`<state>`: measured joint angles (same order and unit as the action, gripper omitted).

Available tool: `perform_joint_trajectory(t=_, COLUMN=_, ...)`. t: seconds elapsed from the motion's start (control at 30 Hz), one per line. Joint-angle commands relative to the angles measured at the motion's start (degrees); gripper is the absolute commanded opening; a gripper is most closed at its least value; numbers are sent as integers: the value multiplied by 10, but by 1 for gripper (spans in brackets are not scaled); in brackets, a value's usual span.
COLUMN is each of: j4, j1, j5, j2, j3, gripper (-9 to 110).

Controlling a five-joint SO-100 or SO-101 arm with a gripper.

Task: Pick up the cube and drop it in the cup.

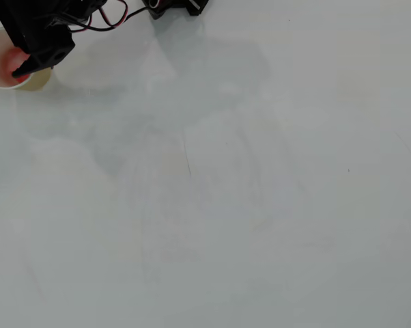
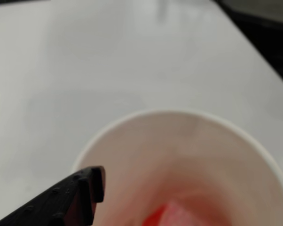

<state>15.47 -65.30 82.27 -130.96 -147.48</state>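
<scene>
Cube [image 2: 166, 217] is seen low inside the cup [image 2: 132, 155], at the worktop's [image 1: 260, 205] far left corner overhead. The drop is judged done. Whether the pincer [image 1: 22, 67] is parted cannot be told; a clear upward retreat is called for.

Pretty bare setup here. The whole overhead view is basically one pale grey-white surface [image 1: 260, 205], matte, with a few faint scuffs and a thin dark hairline mark near the middle. Soft greyish shadows spread across the upper left part, no hard edges, so the light looks diffuse. In the wrist view the same surface [image 2: 108, 61] looks smooth with a dull sheen and a blurry reflection near the top. Past its right edge there's a dark strip [image 2: 268, 42], too blurred to tell what it is.
</scene>
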Motion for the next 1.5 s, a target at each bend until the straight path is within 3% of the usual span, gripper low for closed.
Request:
perform_joint_trajectory(t=0.0, j4=-16, j1=-5, j5=-4, j2=-4, j3=36, gripper=56)
perform_joint_trajectory(t=0.43, j4=-15, j1=-6, j5=-4, j2=0, j3=42, gripper=55)
perform_joint_trajectory(t=0.8, j4=-38, j1=-4, j5=-6, j2=0, j3=54, gripper=12)
perform_joint_trajectory(t=0.93, j4=-44, j1=-1, j5=-2, j2=0, j3=54, gripper=5)
perform_joint_trajectory(t=1.23, j4=-53, j1=12, j5=-3, j2=-9, j3=63, gripper=1)
perform_joint_trajectory(t=1.47, j4=-78, j1=81, j5=-1, j2=-34, j3=119, gripper=1)
